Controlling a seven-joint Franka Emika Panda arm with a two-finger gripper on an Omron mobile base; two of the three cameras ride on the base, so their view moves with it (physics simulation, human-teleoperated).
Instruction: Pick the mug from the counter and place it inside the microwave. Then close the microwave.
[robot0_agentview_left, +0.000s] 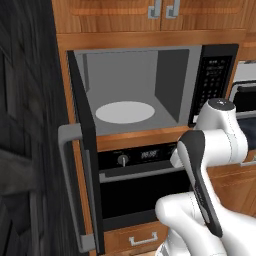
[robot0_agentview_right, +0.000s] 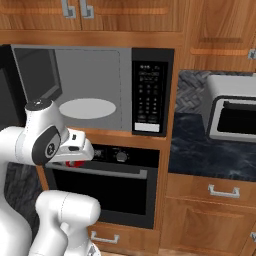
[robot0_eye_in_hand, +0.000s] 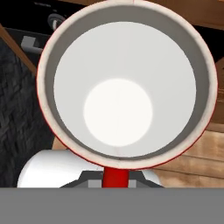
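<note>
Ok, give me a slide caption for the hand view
Red mug held in the shut jaws, white inside facing the camera, oven front and wooden cabinets behind it.

Arm folded low, gripper clamped on the mug

The white arm bends back at its elbow; the gripper (robot0_agentview_right: 75, 161) sits tucked under the wrist, jaws closed tight on the red mug (robot0_eye_in_hand: 127, 87), its white mouth facing the hand camera

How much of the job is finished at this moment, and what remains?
Done: the mug is off the counter; the hand view looks straight into its white inside, its red handle at the gripper, which is shut on it. In hand: carrying it, at the height of the oven front, below the microwave. Left: set it on the bare white turntable, then close the door, which stands wide open.
</note>
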